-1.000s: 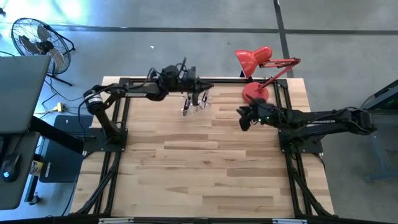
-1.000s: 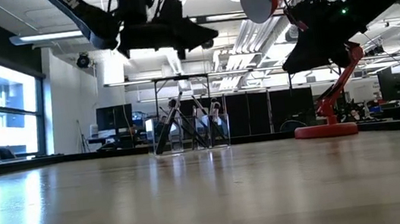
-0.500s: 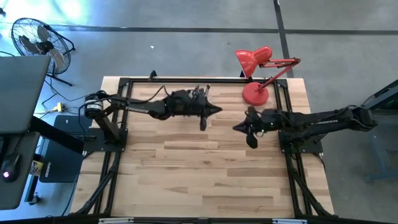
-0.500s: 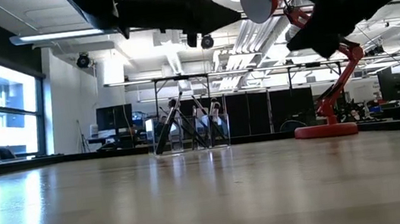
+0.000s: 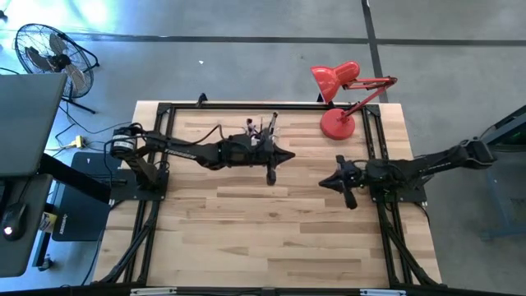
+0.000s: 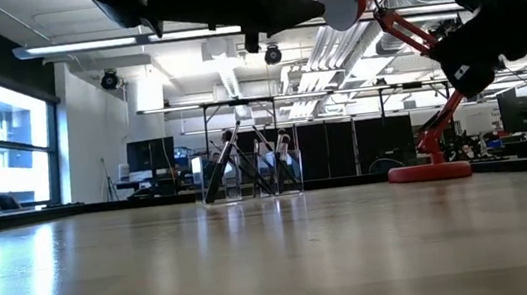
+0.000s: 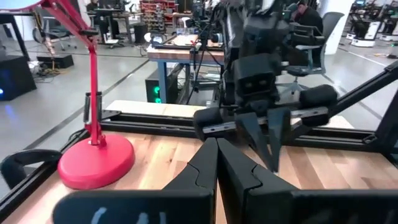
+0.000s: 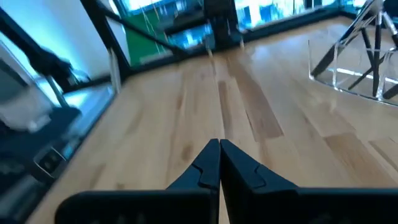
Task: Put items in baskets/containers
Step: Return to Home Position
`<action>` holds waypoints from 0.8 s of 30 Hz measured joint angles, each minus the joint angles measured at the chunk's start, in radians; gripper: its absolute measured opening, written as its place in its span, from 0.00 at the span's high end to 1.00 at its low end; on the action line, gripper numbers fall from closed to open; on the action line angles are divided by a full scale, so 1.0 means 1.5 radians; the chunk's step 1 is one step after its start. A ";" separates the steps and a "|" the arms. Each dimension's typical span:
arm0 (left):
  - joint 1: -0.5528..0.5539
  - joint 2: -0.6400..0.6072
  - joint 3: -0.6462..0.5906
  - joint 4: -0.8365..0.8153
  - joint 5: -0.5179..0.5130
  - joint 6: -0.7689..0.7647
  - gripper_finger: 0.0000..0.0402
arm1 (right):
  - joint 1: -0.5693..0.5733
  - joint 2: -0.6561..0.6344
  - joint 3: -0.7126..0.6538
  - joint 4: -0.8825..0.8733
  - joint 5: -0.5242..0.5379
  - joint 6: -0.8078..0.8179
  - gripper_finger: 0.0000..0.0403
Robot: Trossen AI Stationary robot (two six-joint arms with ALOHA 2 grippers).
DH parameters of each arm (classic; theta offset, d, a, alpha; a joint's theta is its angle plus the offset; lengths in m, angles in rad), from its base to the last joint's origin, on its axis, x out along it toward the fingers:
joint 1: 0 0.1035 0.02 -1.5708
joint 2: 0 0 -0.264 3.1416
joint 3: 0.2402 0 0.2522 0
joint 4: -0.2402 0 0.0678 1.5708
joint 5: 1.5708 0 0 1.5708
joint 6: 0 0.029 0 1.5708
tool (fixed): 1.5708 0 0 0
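Both end effectors are closed on nothing — the left end effector (image 5: 286, 156) above the counter (image 5: 271, 222) just before the clear holder (image 6: 268, 182), the right end effector (image 5: 323, 182) well apart. Brushes (image 6: 218, 173) lean inside the holder by the far edge.

Table (image 5: 271, 222) front open; lamp (image 5: 337, 124), holder (image 6: 250, 181) block rear

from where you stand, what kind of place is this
Probably a robotics lab in an open industrial hall: strip lights on a bare ceiling, another workbench loaded with equipment beyond the wooden table, and a floor fan on concrete.
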 joint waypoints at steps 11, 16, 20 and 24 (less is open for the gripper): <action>-0.014 0.000 0.000 -0.001 -0.014 -0.034 1.00 | 0.000 -0.233 -0.051 -0.031 -0.011 -0.031 1.00; -0.019 0.000 0.000 -0.001 -0.011 -0.047 1.00 | -0.003 -0.331 -0.051 -0.090 -0.014 -0.062 1.00; -0.018 0.000 0.000 -0.001 0.000 -0.067 1.00 | -0.003 -0.400 -0.051 -0.142 0.012 -0.074 1.00; -0.018 0.000 0.000 -0.001 0.001 -0.070 1.00 | -0.003 -0.397 -0.049 -0.155 0.044 -0.085 1.00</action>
